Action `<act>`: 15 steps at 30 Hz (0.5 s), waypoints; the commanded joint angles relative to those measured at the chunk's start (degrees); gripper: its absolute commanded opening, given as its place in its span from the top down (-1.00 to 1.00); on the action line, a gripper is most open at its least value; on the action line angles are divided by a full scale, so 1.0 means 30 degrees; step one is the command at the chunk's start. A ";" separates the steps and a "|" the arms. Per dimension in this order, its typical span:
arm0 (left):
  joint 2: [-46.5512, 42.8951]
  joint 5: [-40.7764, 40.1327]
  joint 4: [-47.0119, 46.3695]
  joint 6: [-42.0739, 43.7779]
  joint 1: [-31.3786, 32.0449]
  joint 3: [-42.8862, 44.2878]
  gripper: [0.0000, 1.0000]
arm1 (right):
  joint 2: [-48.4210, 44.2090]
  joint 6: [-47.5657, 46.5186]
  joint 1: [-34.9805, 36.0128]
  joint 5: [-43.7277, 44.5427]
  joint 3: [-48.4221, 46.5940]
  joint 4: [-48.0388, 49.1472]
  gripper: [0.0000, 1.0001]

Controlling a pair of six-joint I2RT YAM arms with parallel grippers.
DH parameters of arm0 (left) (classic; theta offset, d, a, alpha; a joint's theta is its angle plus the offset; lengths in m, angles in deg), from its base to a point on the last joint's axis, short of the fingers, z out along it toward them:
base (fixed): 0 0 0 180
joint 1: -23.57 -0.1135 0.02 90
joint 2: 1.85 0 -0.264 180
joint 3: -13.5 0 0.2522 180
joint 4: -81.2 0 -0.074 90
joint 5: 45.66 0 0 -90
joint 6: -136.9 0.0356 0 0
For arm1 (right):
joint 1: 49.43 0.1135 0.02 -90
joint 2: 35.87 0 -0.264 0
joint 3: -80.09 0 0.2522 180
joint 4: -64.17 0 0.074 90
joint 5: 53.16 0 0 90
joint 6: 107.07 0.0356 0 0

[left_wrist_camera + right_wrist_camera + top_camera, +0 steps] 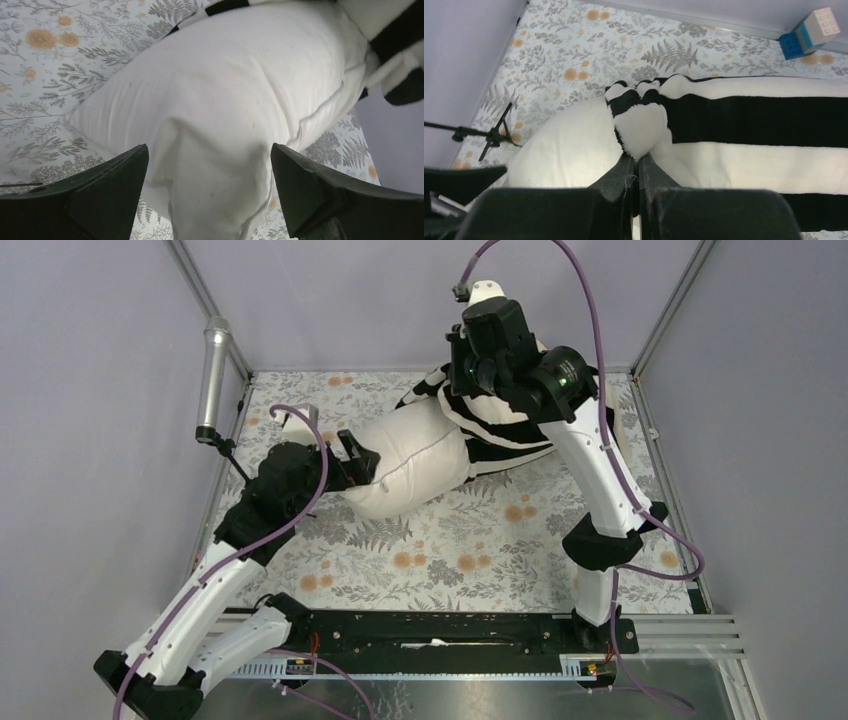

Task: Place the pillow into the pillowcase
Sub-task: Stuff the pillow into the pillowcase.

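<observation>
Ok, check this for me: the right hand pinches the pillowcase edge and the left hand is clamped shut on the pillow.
One thing is wrong: the left hand is open, not clamped shut. The end of the pillow lies between its spread fingers, as the left wrist view shows. The right hand does pinch the pillowcase edge.

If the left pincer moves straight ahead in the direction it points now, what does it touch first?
The pillow: its cream bulk lies directly ahead of the open left pincer, seemingly very close.
</observation>
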 commanded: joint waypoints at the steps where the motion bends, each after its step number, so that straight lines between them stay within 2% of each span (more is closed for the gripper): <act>1: -0.2641 0.1354 -0.2937 0.0425 0.0095 -0.2088 -0.98 | 0.0051 -0.0416 -0.1353 -0.0249 -0.0886 0.3011 1.00; 3: -0.3042 0.2091 -0.3400 0.0520 0.0095 -0.2539 -0.98 | 0.0307 -0.0385 -0.1598 -0.0235 -0.0555 0.3327 1.00; 9: -0.4290 0.1597 -0.2952 0.0889 0.0095 -0.3865 -0.98 | 0.1301 -0.0383 -0.2202 -0.0476 -0.0378 0.4350 1.00; 15: -0.5863 0.3277 -0.2489 0.1545 0.0095 -0.4027 -0.98 | 0.2581 -0.0167 -0.3180 -0.1756 -0.0244 0.5571 1.00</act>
